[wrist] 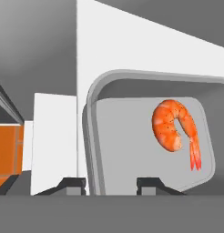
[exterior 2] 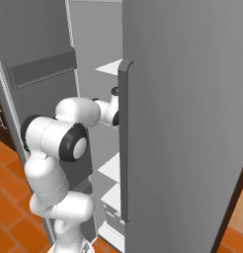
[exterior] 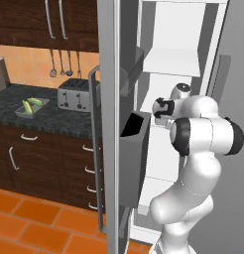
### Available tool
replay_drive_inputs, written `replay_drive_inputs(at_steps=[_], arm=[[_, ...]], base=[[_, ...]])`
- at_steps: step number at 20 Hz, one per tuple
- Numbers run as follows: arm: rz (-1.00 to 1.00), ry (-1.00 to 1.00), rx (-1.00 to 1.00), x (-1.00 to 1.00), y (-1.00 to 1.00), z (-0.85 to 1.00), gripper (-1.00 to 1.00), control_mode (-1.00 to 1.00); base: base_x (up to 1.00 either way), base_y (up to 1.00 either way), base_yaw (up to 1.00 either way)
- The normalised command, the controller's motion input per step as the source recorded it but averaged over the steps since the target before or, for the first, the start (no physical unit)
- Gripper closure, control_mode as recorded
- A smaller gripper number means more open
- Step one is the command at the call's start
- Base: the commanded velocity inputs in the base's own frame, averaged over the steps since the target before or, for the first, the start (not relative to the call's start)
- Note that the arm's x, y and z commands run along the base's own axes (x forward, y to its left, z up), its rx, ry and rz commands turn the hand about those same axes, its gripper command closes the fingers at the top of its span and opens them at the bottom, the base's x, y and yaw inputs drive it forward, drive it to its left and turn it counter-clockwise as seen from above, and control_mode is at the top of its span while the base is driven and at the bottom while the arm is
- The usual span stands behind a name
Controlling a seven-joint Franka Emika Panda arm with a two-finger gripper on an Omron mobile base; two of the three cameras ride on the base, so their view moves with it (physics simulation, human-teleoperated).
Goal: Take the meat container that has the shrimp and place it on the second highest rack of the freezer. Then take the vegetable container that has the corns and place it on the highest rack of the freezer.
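Already the small shallow grey rectangular metal tray (wrist: 145, 136), the meat container, lay flat on a white shelf (wrist: 52, 141) inside the tall grey two-door freezer (exterior 2: 182, 123), with the one curled orange-pink shrimp (wrist: 174, 129) resting towards its far right corner; whether that shelf was the second highest rack could not be told from these pictures; the first placing looked all but done, judged from how the tray sat squarely on the shelf. The two-finger gripper (wrist: 109, 182) stood at the tray's near rim, its two dark tips parted a little to either side of that rim, so the jaws seemed narrowly apart and loosening their hold, though whether they touched the metal could not be told. The longer shallow grey tray (exterior: 31, 108), the vegetable container, sat untouched on the dark speckled counter (exterior: 49, 119) well to the left of the freezer, its two yellow-green corn cobs (exterior: 30, 104) lying side by side in it, near a silver toaster (exterior: 77, 94); that whole second half of the task was left to do. The white arm (exterior: 203, 134) rose from the base, bent at the elbow and reached level into the open compartment between the open door (exterior: 111, 124) and the white shelves.
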Motion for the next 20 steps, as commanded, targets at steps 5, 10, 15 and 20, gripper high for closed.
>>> replay_drive_inputs(at_steps=[5,10,15,20], arm=[[0.00,0.00,0.00,0.00,0.00,0.00,-1.00,-1.00],[0.01,-0.10,-0.01,-0.25,0.03,0.04,-1.00,-1.00],[0.06,-0.10,0.00,-0.33,0.03,0.32,-1.00,-1.00],[0.03,-0.05,-0.01,-0.31,0.17,0.20,-1.00,-1.00]], base=[[0.00,0.00,0.00],[0.00,0.00,0.00],[0.00,0.00,0.00],[0.00,0.00,0.00]])
